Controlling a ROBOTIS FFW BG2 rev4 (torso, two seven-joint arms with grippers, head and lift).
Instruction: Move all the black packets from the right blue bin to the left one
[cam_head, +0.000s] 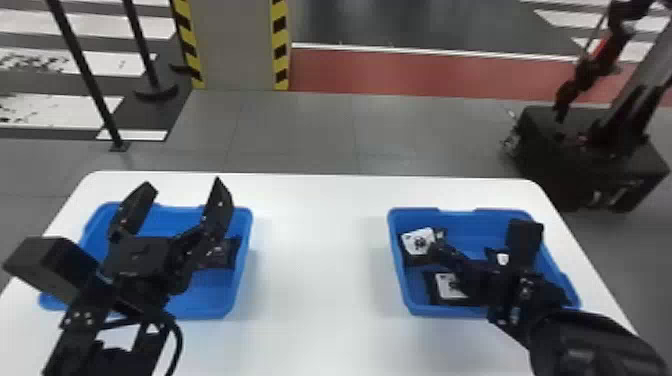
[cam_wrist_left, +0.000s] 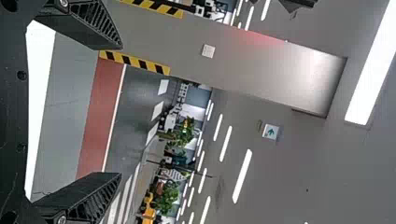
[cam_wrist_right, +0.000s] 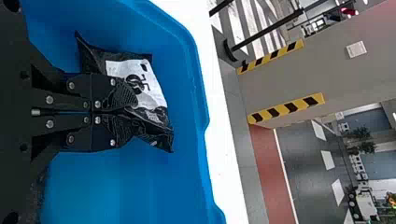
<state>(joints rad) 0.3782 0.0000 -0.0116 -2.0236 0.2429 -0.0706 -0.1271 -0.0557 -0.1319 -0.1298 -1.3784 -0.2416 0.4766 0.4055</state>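
Right claw (cam_wrist_right: 135, 114) pinched shut on black packet (cam_wrist_right: 148, 93) inside right blue bin (cam_head: 460, 227); small grip on limp film could slip. Low lift may snag packet on bin wall. Neighbouring packet (cam_head: 447, 287) could drag along. Left claw (cam_head: 184, 187), spread wide over left bin (cam_head: 244, 216), could obstruct drop.

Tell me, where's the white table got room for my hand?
The white table is bare between the left bin and the right bin. Crowded spots: the right bin, with black packets and the right tool in it, and above the left bin, where the left tool hangs.
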